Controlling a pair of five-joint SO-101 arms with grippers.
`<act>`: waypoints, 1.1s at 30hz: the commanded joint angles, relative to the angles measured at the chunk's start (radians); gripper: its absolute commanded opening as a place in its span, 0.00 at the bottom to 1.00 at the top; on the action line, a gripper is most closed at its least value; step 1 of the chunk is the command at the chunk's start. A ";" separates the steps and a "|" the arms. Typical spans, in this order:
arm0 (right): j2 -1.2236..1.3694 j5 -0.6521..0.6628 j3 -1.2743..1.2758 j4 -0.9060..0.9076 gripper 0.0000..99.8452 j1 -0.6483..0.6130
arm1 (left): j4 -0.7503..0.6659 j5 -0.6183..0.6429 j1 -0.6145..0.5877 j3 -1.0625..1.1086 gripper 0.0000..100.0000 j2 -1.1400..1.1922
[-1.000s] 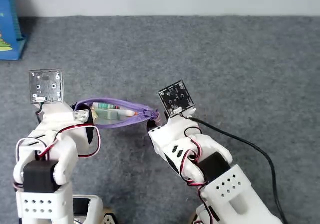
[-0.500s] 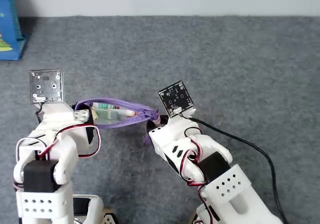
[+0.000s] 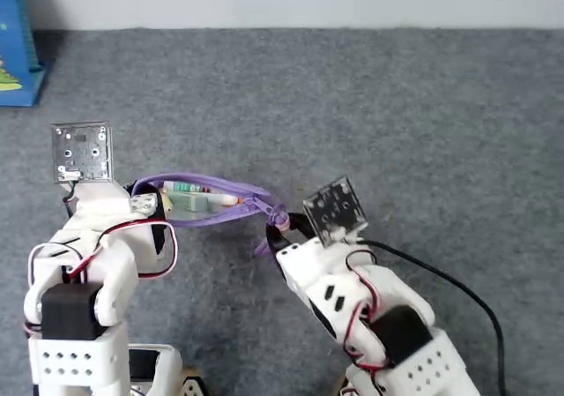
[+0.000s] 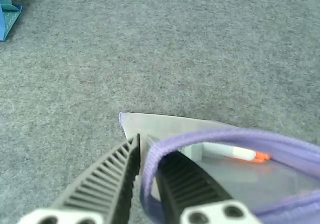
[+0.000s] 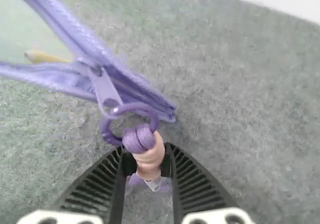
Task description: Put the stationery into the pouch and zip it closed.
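Observation:
A clear pouch (image 3: 210,207) with purple zip trim lies between the two arms, and its mouth gapes. Inside it are pens (image 3: 199,193), among them a white one with an orange tip (image 4: 235,153). My left gripper (image 3: 141,204) is at the pouch's left end, shut on the purple edge (image 4: 148,159). At the right end, my right gripper (image 3: 280,228) is shut on the zipper pull's purple and pink charm (image 5: 144,153). The ring and slider (image 5: 106,90) sit just ahead of the fingers, at the pouch's right end.
A blue box (image 3: 16,48) stands at the far left edge of the grey carpeted table (image 3: 397,105). A black cable (image 3: 441,277) trails from the right arm. Open carpet lies beyond and to the right of the pouch.
The right arm has drawn back toward the near right with the zipper pull in its grip, but the pouch's right end has stayed about where it was. The left arm has held still.

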 commanded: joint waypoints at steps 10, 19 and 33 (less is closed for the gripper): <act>-0.217 0.100 -0.011 0.162 0.01 -0.039 | -0.209 -0.035 0.086 -0.015 0.18 0.014; -0.302 0.110 -0.006 0.199 0.01 -0.090 | -0.370 -0.035 0.371 -0.018 0.19 0.173; -0.305 0.110 0.006 0.200 0.01 -0.084 | -0.311 -0.043 0.514 -0.232 0.19 0.419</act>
